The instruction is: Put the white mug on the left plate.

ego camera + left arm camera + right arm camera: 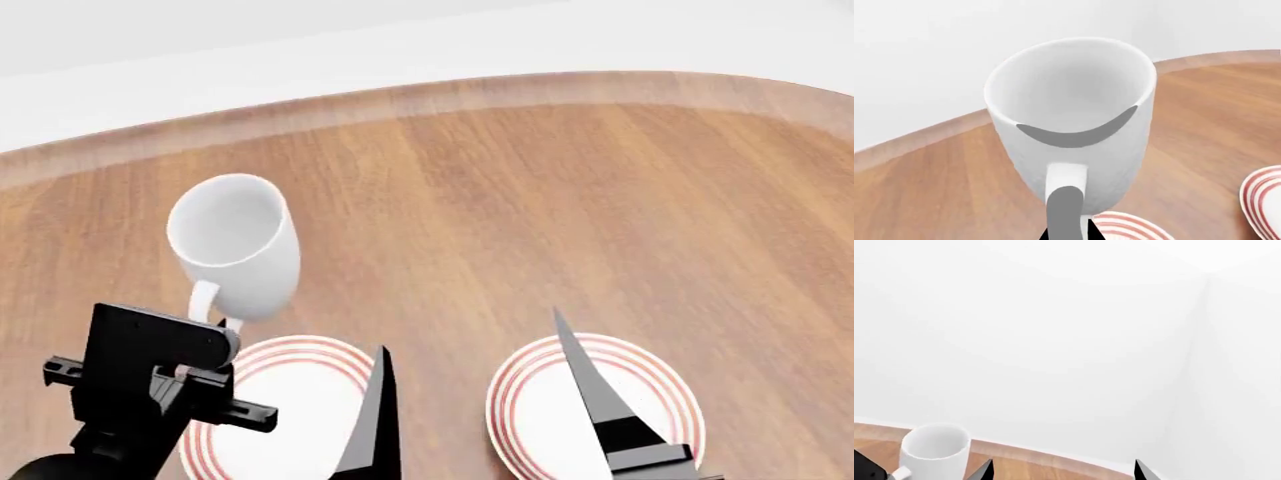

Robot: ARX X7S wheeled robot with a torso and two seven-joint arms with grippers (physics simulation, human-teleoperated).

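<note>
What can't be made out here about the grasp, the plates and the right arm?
- Left gripper: the jaws are cut by the wrist view's edge; the head view hides them behind the arm.
- Mug: lifted or resting, unclear.
- Left plate: partly covered by the arm and cut off.
- Right gripper: only tips show, nothing between them.

Bright, even, diffuse light in all three views — no visible lamp, no hard cast shadows on wooden table (561, 200). White mug (234, 245) softly shaded: pale grey gradient inside the cup, darker grey crescent at near rim in left wrist view. No glare spots on mug despite glossy finish. Render clean, sharp, noise-free — no motion blur. Table's far edge behind mug bows in a curve. Walls above mug near-blown white; corner barely marked by faint tone change.
</note>
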